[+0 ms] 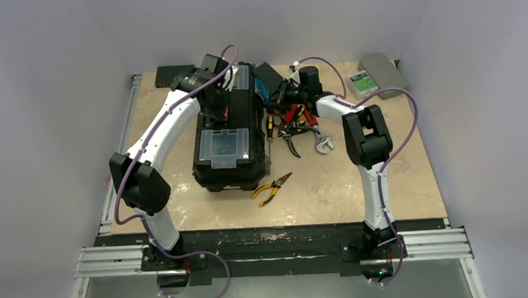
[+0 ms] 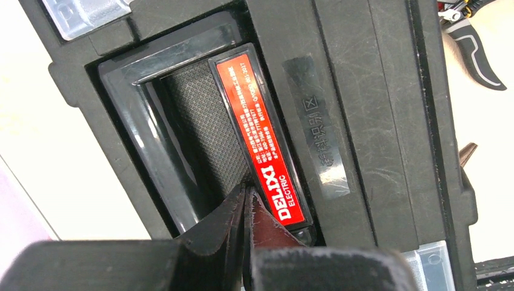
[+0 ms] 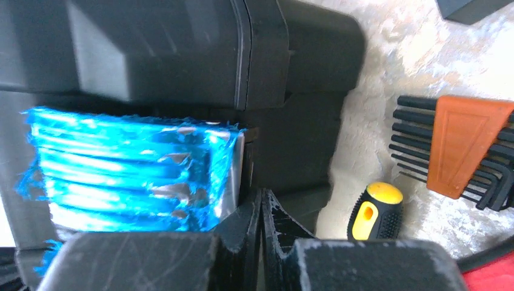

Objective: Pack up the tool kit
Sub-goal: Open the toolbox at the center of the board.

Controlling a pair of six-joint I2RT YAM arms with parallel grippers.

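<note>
While the toolbox (image 1: 230, 172) sits mid-table with its lid down, its tools lie outside it. A heap of pliers (image 1: 294, 128) is just right of the box, with the wrench (image 1: 324, 144) at the heap's edge, and one yellow-handled pair (image 1: 271, 188) lies near the box's front right corner. The left gripper (image 2: 245, 221), fingers pressed together and empty, points into the recess beside the box's red-labelled handle (image 2: 267, 145). The right gripper (image 3: 262, 227), likewise closed on nothing, noses at the blue-filmed plate (image 3: 133, 170) on the box's side. A shove to the right from the left closed tip would likely slide the box into the heap and scatter the tools.
</note>
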